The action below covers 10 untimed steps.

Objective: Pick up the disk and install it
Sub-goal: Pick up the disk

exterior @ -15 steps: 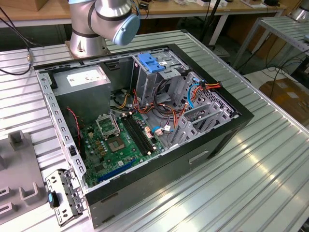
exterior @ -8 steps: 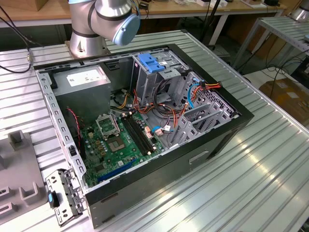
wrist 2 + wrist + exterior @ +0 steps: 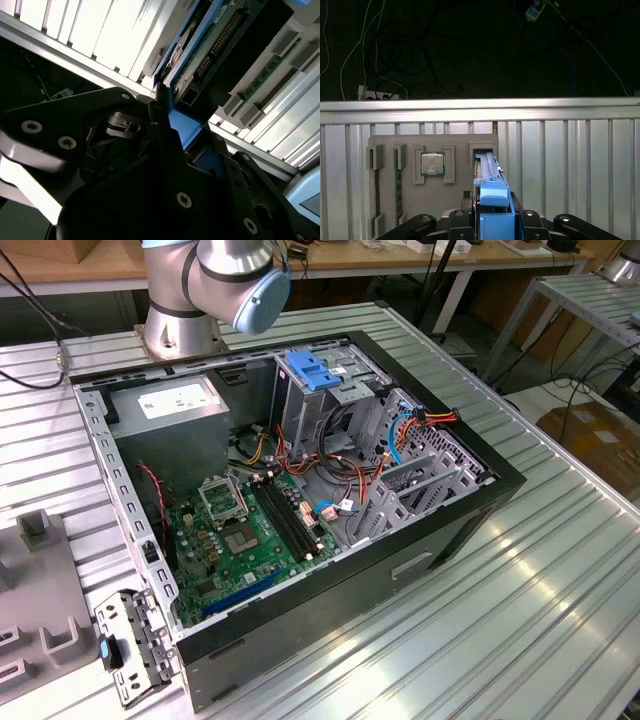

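Disk (image 3: 489,172) edge-on in first wrist view: thin silver slab, blue side rail (image 3: 495,200) nearest camera; clamped between black fingers of gripper (image 3: 493,225); far end at pocket of grey fixture plate (image 3: 455,145), contact unclear; second wrist view: disk (image 3: 212,42) shows green circuit-board face, connector row, blue edge

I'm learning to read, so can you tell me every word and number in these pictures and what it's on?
None of the print here can be read.
White sticker on the grey power-supply box: dark print, too small to read.
Motherboard: tiny white markings, too small to read.
Small white label on the disk: cannot be made out.
Square chip in the grey tray: no legible marking.
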{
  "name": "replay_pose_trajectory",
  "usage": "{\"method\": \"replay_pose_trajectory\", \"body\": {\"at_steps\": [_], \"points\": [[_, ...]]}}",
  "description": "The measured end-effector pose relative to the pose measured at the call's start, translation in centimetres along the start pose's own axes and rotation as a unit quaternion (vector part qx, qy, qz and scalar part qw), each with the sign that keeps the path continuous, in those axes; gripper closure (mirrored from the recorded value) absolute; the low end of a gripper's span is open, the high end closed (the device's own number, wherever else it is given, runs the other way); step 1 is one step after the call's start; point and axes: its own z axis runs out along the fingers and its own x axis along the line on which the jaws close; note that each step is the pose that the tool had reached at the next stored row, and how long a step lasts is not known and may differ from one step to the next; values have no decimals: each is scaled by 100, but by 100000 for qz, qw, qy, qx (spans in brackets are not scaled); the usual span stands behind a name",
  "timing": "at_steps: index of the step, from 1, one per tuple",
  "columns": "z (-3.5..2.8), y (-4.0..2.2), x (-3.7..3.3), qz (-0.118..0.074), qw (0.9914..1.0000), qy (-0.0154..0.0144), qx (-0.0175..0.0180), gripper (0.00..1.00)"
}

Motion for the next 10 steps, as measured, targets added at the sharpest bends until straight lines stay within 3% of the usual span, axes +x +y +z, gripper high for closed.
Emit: {"method": "replay_pose_trajectory", "body": {"at_steps": [3, 10], "points": [[-11, 0, 0, -1, 100000, 305, 18, 63], [-13, 0, 0, 0, 99999, 327, 9, 63]]}}
